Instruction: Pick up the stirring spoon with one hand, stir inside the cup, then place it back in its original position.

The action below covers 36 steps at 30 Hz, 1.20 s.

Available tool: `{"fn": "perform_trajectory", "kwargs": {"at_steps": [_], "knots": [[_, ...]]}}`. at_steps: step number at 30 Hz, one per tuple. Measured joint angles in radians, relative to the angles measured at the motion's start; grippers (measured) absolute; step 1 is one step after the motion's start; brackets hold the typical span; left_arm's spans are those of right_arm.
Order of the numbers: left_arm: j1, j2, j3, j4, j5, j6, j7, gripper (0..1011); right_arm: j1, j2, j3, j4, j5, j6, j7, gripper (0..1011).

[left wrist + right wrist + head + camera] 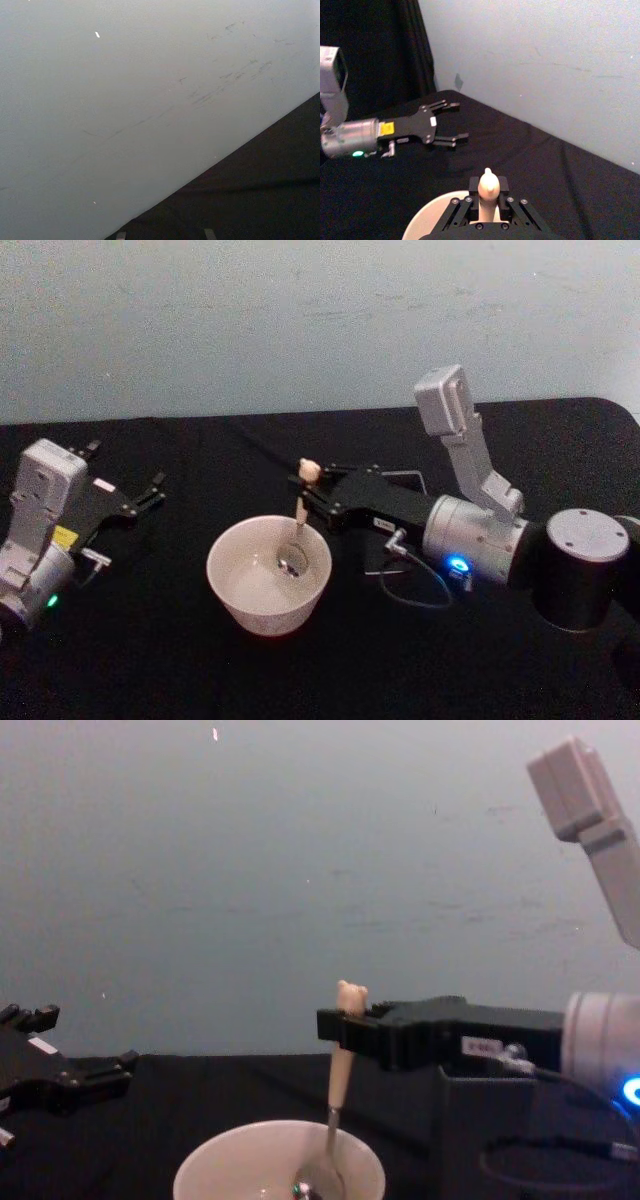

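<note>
At frame centre: right tool pinches stirring spoon by the handle, bowl inside cup; advise small circles clear of the wall. Left tool spread, idle, frame left

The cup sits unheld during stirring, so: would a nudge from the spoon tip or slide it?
Probably hard to tip: the cup is wide and low. It may slide, though the black cloth likely grips. The right gripper's slim stirring spoon probably pushes lightly.
</note>
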Motion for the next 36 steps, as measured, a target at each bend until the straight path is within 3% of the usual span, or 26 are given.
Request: {"fn": "perform_trajectory", "kwargs": {"at_steps": [6, 13, 26, 28, 36], "knots": [[0.0, 0.0, 0.0, 0.0, 0.0, 0.0, 0.0, 1001, -0.025, 0.038, -0.002, -0.038, 0.015, 0.008, 0.03, 212], [0.0, 0.0, 0.0, 0.0, 0.0, 0.0, 0.0, 1001, -0.032, 0.044, -0.022, -0.058, 0.025, 0.012, 0.044, 212], [0.0, 0.0, 0.0, 0.0, 0.0, 0.0, 0.0, 1001, -0.005, -0.025, -0.054, -0.029, -0.006, 0.01, -0.024, 212], [0.0, 0.0, 0.0, 0.0, 0.0, 0.0, 0.0, 1001, 0.002, -0.047, -0.051, -0.008, -0.022, 0.007, -0.049, 212], [0.0, 0.0, 0.0, 0.0, 0.0, 0.0, 0.0, 1001, 0.011, -0.066, -0.016, 0.018, -0.028, 0.021, -0.074, 212]]}}
